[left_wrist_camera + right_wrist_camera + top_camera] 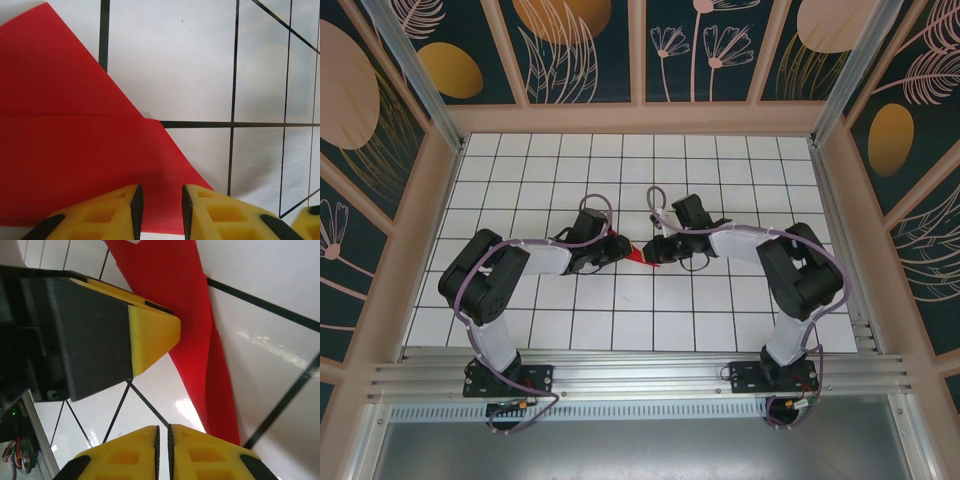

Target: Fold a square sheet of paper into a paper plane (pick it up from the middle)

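Tiled table (pixel 620 160): both arms reach to frame centre. Square sheet of paper (pixel 65 150) is now a creased red wedge, flat on tiles between grippers, filling left half of left wrist view. Left gripper (pixel 159 210) at bottom edge, jaws narrowly apart over paper's lower edge. Right gripper (pixel 163 442): jaws together, empty, beside wedge. Judged mid-fold. Next move calls for pinning one flap and turning the other along crease.

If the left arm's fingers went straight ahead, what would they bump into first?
Most likely the red paper, lying on the table right in front of the left fingers; depth is hard to judge.
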